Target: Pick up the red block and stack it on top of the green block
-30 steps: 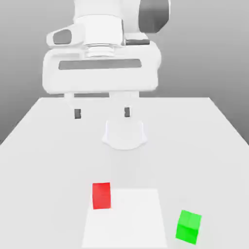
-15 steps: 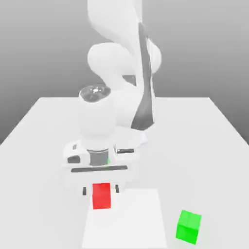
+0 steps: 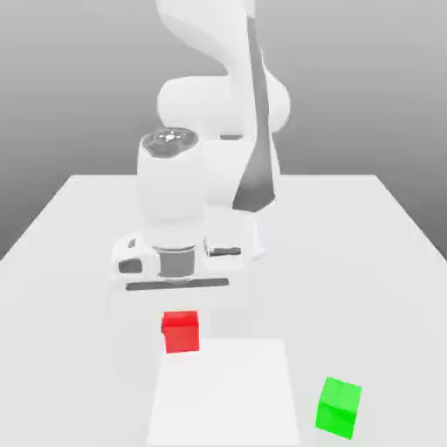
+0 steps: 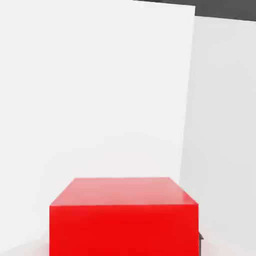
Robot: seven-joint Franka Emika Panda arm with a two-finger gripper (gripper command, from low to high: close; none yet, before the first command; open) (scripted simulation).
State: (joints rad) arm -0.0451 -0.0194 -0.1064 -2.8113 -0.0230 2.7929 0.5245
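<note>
Red fills the space between my jaws: the red block (image 3: 181,332) sits there, and my jaws are drawn in, pressed on its two sides, so I have hold of it. My gripper (image 3: 180,321) points down at the table (image 3: 70,236), and in the exterior view the block shows just under my white hand, its top face and its front face both plain to see. From my hand view the block (image 4: 123,216) looms close, a flat red front with a paler red top, and beyond it lies the white of the table. Whether the block rests on the table or hangs just clear of it I cannot tell. In the exterior view it is at the far edge of a brighter white square (image 3: 220,393) marked on the table, near that square's corner on the exterior view's left. The green block (image 3: 339,407) stands on the table well apart from me, off to the exterior view's right and nearer the camera, just beside the square's edge, turned a little so that one corner faces forward. Above my hand my white arm (image 3: 214,131) rises in a thick curve, with a dark grey strip down one side, against a plain grey background.
</note>
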